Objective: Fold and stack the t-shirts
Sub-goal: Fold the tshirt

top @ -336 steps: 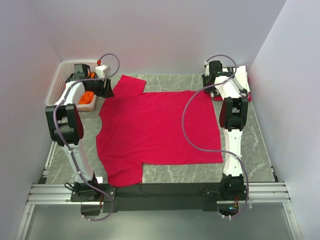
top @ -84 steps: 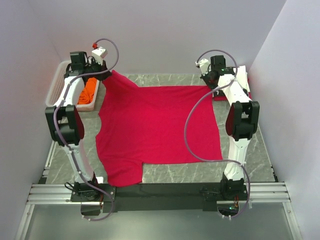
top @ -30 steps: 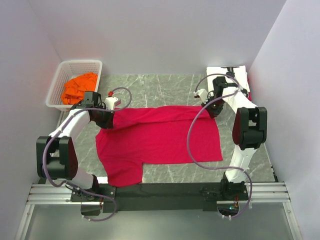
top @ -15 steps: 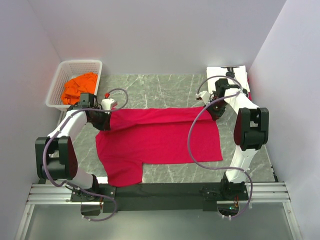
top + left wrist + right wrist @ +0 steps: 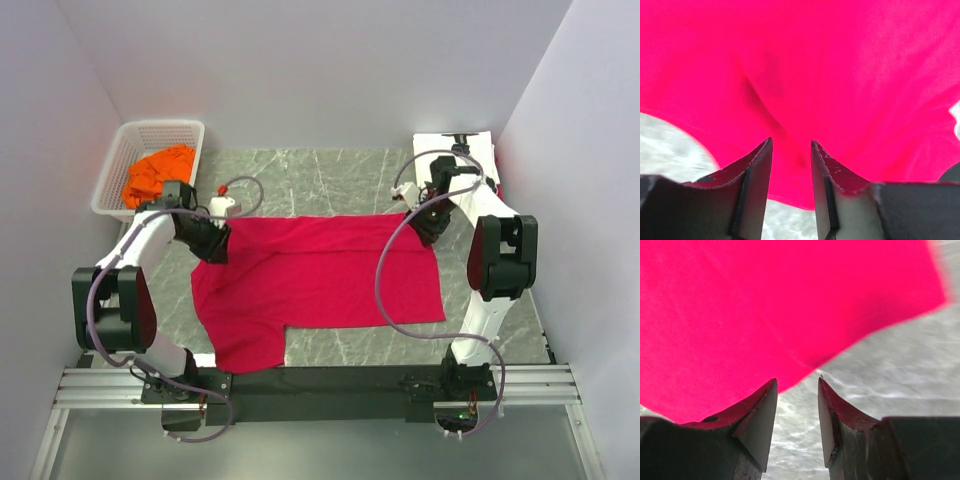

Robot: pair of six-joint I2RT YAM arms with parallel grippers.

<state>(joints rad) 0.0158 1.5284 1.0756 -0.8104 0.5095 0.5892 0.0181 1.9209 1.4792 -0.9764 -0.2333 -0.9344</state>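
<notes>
Between the two pairs of jaws lies the red t-shirt (image 5: pixel 320 270), flat on the marble counter (image 5: pixel 330 170), its far part apparently doubled over into a band running from one pair to the other. Both pairs are released. The left jaws stand parted low over the cloth, with red fabric and a dark crease showing in the gap but nothing pinched that I can see. The right jaws stand parted with the shirt's corner just ahead of them and bare counter between the tips. The fold looks laid and the grip let go, so the danger is in pulling away. With the left jaws so close to the cloth, a tip could catch the crease and drag the band askew or flip it open. The corner ahead of the right jaws is a single loose edge and could lift the same way. A sleeve well behind the left jaws sticks out toward the arm bases, and the next fold will be lopsided unless it is tucked in. By count there is one red tee on the counter and one orange t-shirt (image 5: pixel 158 172) heaped in the one white basket (image 5: pixel 150 128) beyond the left jaws. One white cloth (image 5: pixel 455 146) lies beyond the right jaws, probably the printed tee, though its print is too small to tell.
</notes>
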